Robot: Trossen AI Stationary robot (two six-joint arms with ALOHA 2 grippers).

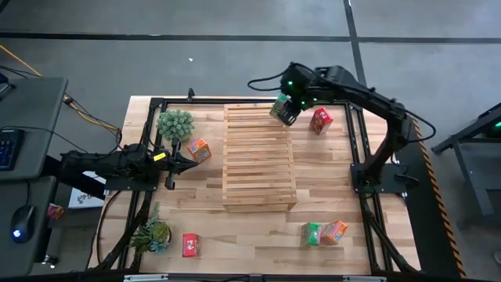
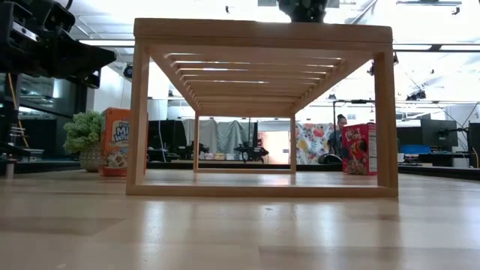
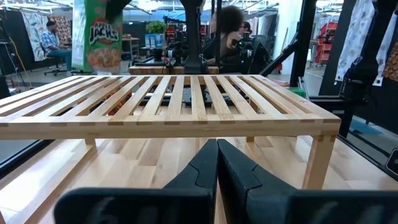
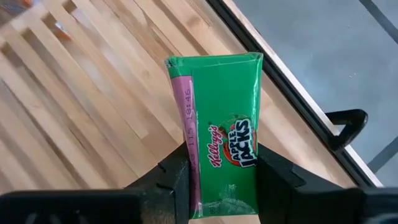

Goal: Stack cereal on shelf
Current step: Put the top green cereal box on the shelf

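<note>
Up at the shelf's point(image 1: 259, 157) one o'clock corner, the right gripper point(image 1: 286, 109) clamps a green cereal box point(image 4: 219, 134) above the slats. Meanwhile the left gripper point(image 1: 190, 162), fingers pressed together and empty, waits at the shelf's nine o'clock side beside an orange box point(image 1: 199, 149).

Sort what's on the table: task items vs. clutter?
Task items: wooden shelf; green cereal box held in the right tool over the shelf's far right corner; red box; orange box; red box; green box and orange box side by side.

Clutter: potted plant; second potted plant. Left tool waits, shut, left of the shelf.
</note>
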